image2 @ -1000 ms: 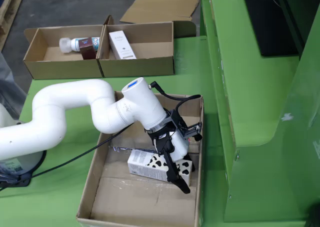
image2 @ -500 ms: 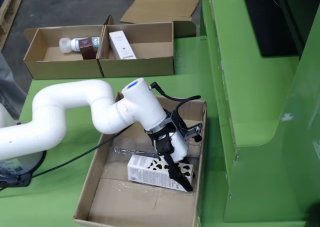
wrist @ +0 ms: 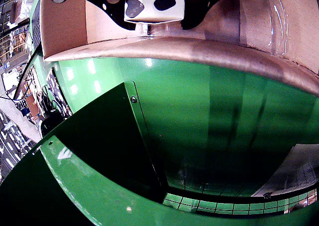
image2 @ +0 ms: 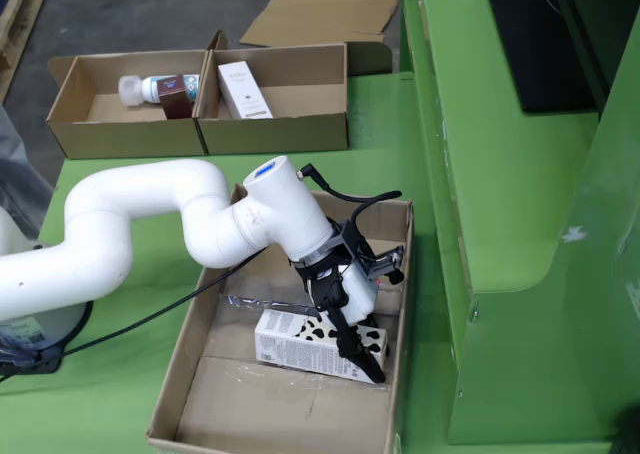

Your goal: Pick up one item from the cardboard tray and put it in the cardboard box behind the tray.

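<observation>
While the arm is reaching down into the near cardboard tray (image2: 190, 369), I am reading the gripper (image2: 358, 346) as closed on the cow-spotted carton (image2: 300, 342), with 1 black finger running down across the carton's right end in the fixed view. From the wrist view the same carton (wrist: 152, 4) is sitting square between the 2 dark fingers (wrist: 117, 9), which tells me the grip is centred across its narrow width, not at a corner. I am judging that it is being taken by this end because the carton is lying flat along the tray floor near the right wall, leaving room for the fingers only from above. Whether the carton is lifting clear of the floor or resting on it, I cannot tell.

Behind the tray, on the green bench (image2: 120, 174), the cardboard box (image2: 272, 124) is standing with 2 compartments; the right 1 is holding a white carton (image2: 244, 89), the left 1 a bottle (image2: 158, 87). I am expecting a lift clear of the tray wall before any carry toward that box.
</observation>
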You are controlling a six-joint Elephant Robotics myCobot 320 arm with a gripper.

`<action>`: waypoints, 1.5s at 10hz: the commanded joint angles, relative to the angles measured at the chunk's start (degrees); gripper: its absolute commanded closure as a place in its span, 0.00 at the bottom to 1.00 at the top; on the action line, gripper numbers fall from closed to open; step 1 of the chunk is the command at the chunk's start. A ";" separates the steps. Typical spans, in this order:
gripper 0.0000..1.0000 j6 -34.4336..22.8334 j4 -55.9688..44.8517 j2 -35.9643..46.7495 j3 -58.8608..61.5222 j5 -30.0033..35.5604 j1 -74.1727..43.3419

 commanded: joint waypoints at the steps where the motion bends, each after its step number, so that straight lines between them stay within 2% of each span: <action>1: 1.00 -0.32 0.65 1.39 1.49 -0.85 -0.41; 2: 1.00 -0.32 0.65 1.39 1.49 -0.85 -0.41; 4: 1.00 -1.72 0.65 8.23 1.49 -0.78 0.08; 8: 1.00 -6.74 0.60 31.96 1.49 -1.04 3.04; 10: 1.00 -8.45 0.59 39.36 1.49 -1.08 4.87; 11: 1.00 -11.56 0.59 40.33 1.49 -1.08 9.68; 12: 1.00 -11.24 0.58 40.41 1.49 -1.04 15.23; 13: 1.00 -14.19 0.57 39.93 1.49 -1.04 22.16; 14: 1.00 -14.20 0.57 39.93 1.49 -1.04 22.16; 15: 1.00 -17.19 0.48 40.09 1.49 -0.88 27.50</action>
